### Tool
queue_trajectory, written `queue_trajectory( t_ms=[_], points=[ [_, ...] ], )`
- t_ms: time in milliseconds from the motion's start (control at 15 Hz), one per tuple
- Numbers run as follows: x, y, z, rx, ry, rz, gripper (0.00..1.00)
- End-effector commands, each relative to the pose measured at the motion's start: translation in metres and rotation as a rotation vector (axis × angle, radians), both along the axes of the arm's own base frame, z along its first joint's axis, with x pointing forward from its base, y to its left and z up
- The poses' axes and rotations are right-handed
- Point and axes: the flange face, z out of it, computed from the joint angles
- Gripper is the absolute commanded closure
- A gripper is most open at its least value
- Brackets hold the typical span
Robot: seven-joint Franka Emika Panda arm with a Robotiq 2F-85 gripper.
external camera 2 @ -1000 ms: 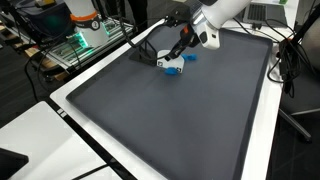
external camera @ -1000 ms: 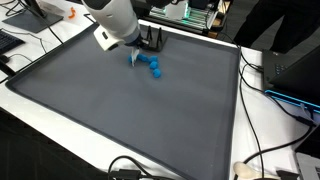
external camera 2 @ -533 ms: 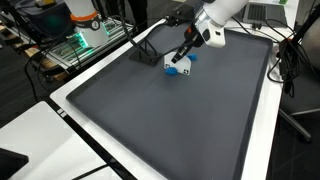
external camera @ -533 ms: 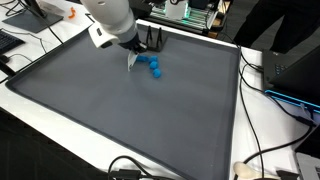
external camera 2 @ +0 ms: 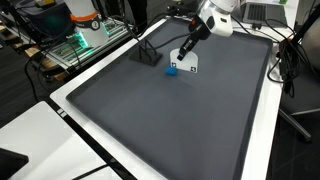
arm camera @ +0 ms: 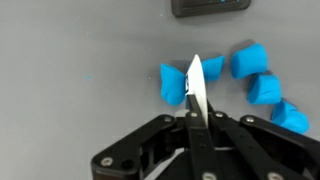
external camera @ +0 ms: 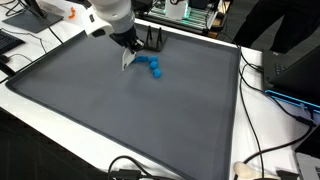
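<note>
My gripper [external camera: 128, 50] hangs over the far part of the grey mat [external camera: 120, 120] and is shut on a thin white flat piece [external camera: 126, 62] that points down. In the wrist view the gripper [arm camera: 193, 115] pinches this white piece [arm camera: 194, 85] edge-on. Several separate blue lumps lie on the mat just under and beside the piece. Several show in the first exterior view, but only one in the second. The white piece [external camera 2: 187, 62] hangs a little above the mat, next to the blue lumps, apart from them.
A black wire stand [external camera: 150, 42] [external camera 2: 147, 52] sits at the mat's far edge close to the gripper; its dark base shows in the wrist view [arm camera: 210, 7]. Cables [external camera: 265, 90], electronics [external camera 2: 85, 30] and screens surround the white table [external camera: 270, 130].
The gripper has moved a little sideways near the blue lumps, carrying the white piece with it. The blue lumps stay on the mat.
</note>
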Motion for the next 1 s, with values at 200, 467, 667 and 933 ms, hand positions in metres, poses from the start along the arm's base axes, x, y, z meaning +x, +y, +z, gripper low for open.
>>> queue_trajectory(
  t_ms=[200,467,667,933],
  points=[
    [-0.026,-0.012,0.044,0.059,-0.050,-0.203,0.99],
    [-0.054,-0.024,0.055,0.156,-0.036,-0.404,0.99],
    [-0.083,-0.037,0.055,0.222,-0.019,-0.547,0.99],
    [-0.122,-0.055,0.046,0.288,0.023,-0.742,0.99]
  ],
)
